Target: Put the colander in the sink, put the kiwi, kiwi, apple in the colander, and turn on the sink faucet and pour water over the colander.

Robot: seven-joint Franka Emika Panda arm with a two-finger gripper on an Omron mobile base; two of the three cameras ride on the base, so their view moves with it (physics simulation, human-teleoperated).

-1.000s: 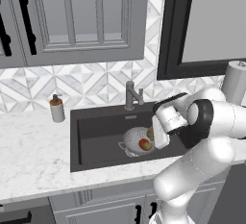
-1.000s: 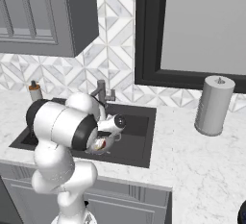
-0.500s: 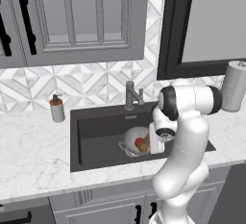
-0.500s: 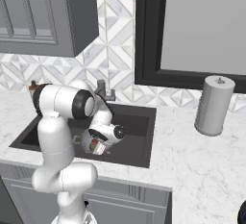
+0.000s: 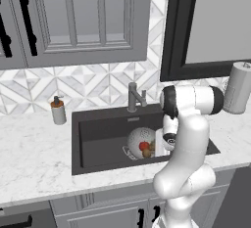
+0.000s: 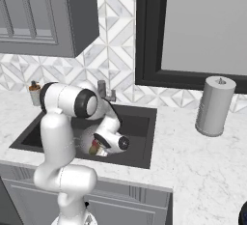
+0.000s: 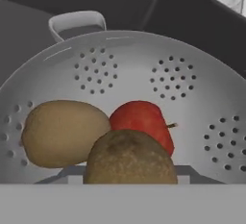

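The arm has swung up straighter since a second ago, and the hand now hangs low over the right part of the sink (image 5: 98,139). The gripper (image 5: 165,143) sits just above the colander (image 7: 125,74). Its tips are hidden, so I cannot tell if it is wide or narrow, or holding the near kiwi.

Inside the colander lie three fruits, all touching. One kiwi (image 7: 129,158) is closest to the hand. The other kiwi (image 7: 62,131) is beside it. The red apple (image 7: 144,119) is behind them.

The colander rests in the sink. The faucet (image 5: 133,96) stands at the back rim.
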